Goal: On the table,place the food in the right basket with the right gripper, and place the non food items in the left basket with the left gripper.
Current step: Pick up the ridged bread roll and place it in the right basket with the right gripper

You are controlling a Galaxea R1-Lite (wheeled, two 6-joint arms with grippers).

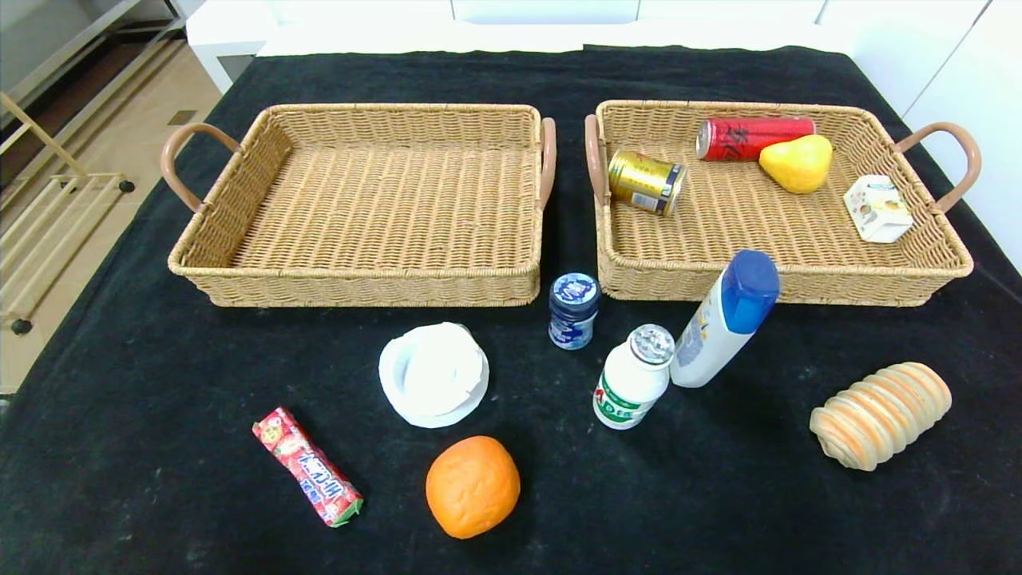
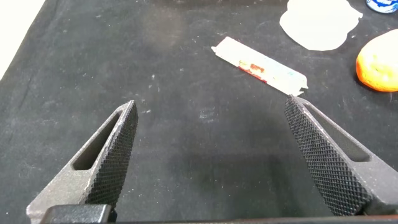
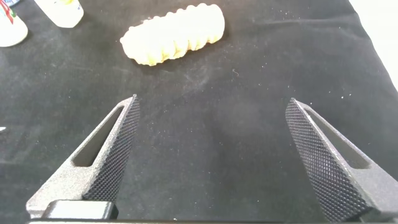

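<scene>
While both grippers are hanging low over the near part of the black-clothed surface (image 1: 120, 447), neither is showing in the head view. The left gripper (image 2: 211, 158) is holding its jaws spread wide with nothing between them, above bare cloth just short of the red snack stick (image 1: 307, 477), which is lying flat toward the near left corner. The right gripper (image 3: 211, 158) is likewise keeping its jaws spread and empty, facing the ridged bread roll (image 1: 881, 415) that is lying near the right edge.

The left basket (image 1: 200, 231) is sitting toward the far left of the surface with nothing inside. The right basket (image 1: 950, 255) is sitting beside it toward the far right, holding a gold can (image 1: 647, 182) on its side by the inner handle, a red can (image 1: 754, 137) lying along the far wall, a yellow pear (image 1: 797, 163) touching that can, and a small white carton (image 1: 877, 208) near the outer handle.

In front of the baskets, mid-surface, a small blue-capped jar (image 1: 573, 311) is standing upright, with a white round container (image 1: 433, 374) to its left. A small white drink bottle (image 1: 633, 386) is standing just beside a taller white bottle with a blue cap (image 1: 725, 319), whose cap is overlapping the right basket's near wall in the head view. An orange (image 1: 473, 486) is resting close to the near edge, between the snack stick and the drink bottle.
</scene>
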